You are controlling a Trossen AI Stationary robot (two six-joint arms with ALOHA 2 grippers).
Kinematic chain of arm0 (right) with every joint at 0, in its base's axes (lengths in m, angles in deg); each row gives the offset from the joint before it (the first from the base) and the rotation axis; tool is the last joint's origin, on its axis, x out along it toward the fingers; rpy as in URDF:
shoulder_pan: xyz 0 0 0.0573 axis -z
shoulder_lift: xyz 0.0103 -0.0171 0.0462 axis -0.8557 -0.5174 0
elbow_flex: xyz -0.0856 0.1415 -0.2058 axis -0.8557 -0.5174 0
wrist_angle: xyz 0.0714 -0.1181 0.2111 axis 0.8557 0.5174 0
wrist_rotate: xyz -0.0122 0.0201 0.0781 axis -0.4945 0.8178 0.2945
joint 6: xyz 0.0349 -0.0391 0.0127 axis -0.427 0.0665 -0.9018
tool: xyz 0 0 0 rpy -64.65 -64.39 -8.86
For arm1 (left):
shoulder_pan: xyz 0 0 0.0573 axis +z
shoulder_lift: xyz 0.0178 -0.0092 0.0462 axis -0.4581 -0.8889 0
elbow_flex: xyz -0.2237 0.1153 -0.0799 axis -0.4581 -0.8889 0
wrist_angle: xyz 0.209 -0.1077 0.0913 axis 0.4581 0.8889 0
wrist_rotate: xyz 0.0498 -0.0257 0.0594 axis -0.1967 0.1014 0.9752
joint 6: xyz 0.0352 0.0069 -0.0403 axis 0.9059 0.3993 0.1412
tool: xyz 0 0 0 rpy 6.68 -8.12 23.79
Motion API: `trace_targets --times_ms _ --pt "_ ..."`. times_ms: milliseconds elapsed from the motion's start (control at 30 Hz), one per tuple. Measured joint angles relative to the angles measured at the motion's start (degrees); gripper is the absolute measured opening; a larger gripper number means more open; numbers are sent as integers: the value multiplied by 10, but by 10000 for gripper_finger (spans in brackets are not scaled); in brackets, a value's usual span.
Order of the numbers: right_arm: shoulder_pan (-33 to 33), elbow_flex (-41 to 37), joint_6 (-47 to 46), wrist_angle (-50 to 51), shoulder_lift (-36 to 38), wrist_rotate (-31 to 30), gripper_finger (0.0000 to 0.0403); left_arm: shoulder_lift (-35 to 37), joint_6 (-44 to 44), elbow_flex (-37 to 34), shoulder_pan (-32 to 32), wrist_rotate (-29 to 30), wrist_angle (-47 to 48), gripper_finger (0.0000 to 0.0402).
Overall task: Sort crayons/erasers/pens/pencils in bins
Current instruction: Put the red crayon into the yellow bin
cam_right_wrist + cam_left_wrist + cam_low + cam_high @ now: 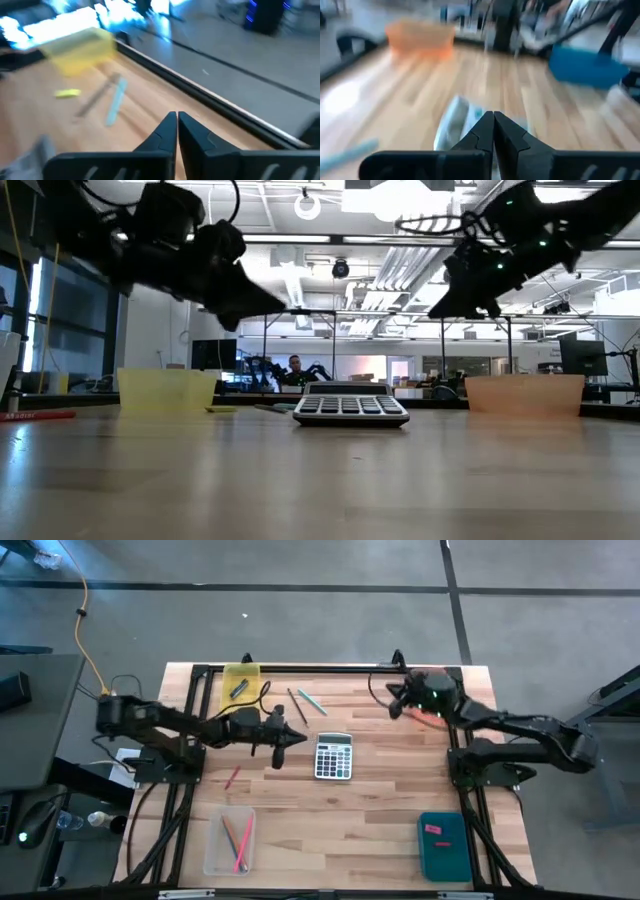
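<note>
My left gripper (298,736) is shut and empty, above the table just left of the grey calculator (334,755); its wrist view shows the shut tips (493,119) over the calculator (451,127). My right gripper (394,708) is shut and empty (177,118), raised near the far edge beside the orange bin (525,393). A dark pen (296,705) and a light blue pencil (312,701) lie flat between the arms. A red crayon (232,777) lies left of the calculator. The yellow bin (240,681) holds a dark pen. The clear bin (230,841) holds pencils. The teal bin (443,846) holds a pink eraser.
A small yellow piece (67,92) lies on the wood near the yellow bin (80,50). The black frame rail (330,668) runs along the far edge. Bare wood lies between the calculator and the two near bins.
</note>
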Motion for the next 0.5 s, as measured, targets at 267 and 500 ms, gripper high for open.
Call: trace_targets --times_ms 267,500 --pt "-109 -117 8 -230 28 -3 3 157 -74 65 -75 135 442 0" --pt "-146 -131 63 -279 24 -3 0 201 -254 162 -185 217 798 0"
